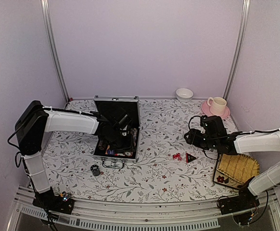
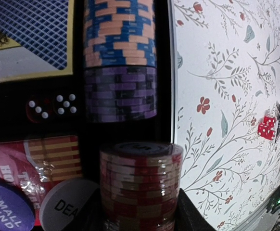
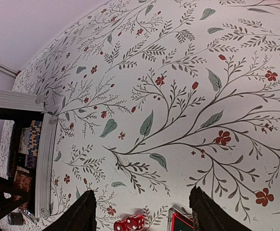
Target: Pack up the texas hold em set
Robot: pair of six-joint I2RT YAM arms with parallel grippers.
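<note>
One red chip stack (image 2: 141, 185) in the left tool (image 2: 140, 217), wrist view only.

Inspection of the left wrist view: "SMALL BLIND" is read on a purple disc (image 2: 5, 211). "DEA", cut off, is printed on a white disc (image 2: 69, 206). "HO" and, beside it, a "T" are legible on a red card pack (image 2: 31, 163).

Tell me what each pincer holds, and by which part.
The left pincer seems clamped on the red chip stack, across its rim edges, over the case. The right pincer is open and holds nothing, above the red dice.
</note>
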